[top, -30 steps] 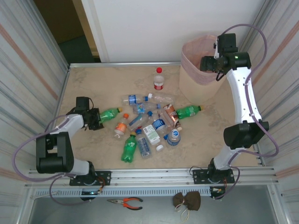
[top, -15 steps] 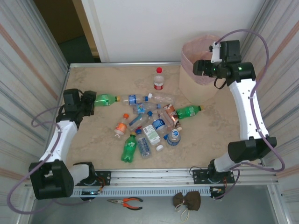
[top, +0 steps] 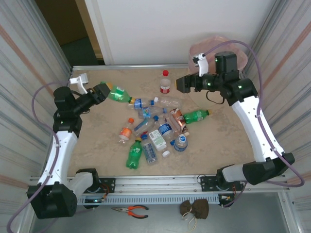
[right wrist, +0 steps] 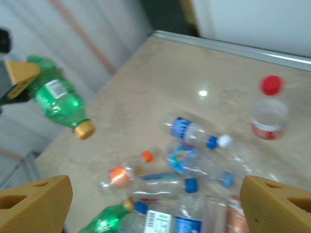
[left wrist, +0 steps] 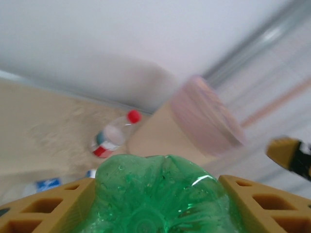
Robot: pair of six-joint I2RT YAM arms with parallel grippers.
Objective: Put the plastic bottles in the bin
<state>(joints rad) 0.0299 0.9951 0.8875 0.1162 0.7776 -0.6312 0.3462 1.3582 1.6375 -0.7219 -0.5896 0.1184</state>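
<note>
Aloft, green bottle (top: 118,95) in L end effector (top: 104,91); R end effector (top: 181,84) wide.

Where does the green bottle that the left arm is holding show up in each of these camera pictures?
Top external: left of middle, the green bottle clamped in the left gripper.
Left wrist: bottom centre, its base between the yellow fingers.
Right wrist: upper left, cap pointing down and right.
Shared landmark: the upright red-capped bottle.

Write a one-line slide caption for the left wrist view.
Left gripper holding a green plastic bottle, with the tall beige pink-lined bin ahead.
</note>
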